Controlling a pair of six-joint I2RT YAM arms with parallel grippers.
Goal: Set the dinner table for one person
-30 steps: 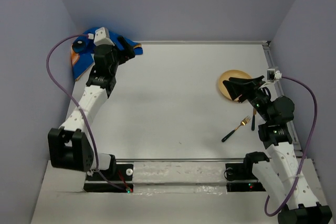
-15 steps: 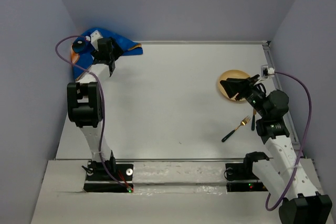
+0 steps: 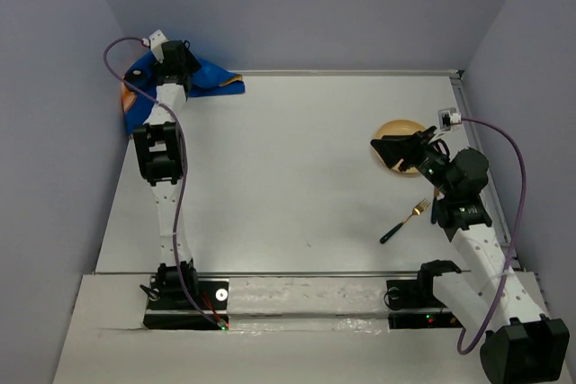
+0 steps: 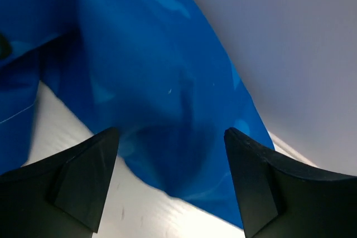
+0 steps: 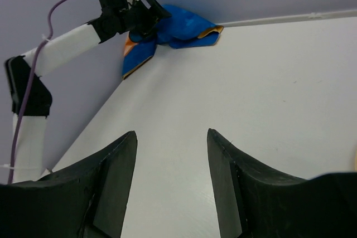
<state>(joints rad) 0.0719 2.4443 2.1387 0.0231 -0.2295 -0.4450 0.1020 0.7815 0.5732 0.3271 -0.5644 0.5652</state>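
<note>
The white dinner table [image 3: 297,159] fills the top view. A crumpled blue cloth placemat [image 3: 211,78] lies in its far left corner. My left gripper [image 3: 187,69] is stretched out to that corner, open, with the blue cloth [image 4: 167,82] between and just beyond its fingers [image 4: 83,176], not pinched. A yellow plate [image 3: 403,126] sits at the right. My right gripper [image 3: 392,152] hovers open and empty over the plate's near edge. In the right wrist view only bare table [image 5: 173,182] lies between its fingers. A gold fork with a black handle [image 3: 405,220] lies near the right arm.
Grey walls close in the table on the left, back and right. A dark utensil handle [image 3: 435,213] lies beside the fork, partly hidden by the right arm. The left arm [image 5: 72,40] and the cloth [image 5: 184,26] show far off in the right wrist view.
The left arm has stretched farther into the back left corner, bringing its open gripper up to the blue cloth. The right gripper has shifted slightly left over the plate.
</note>
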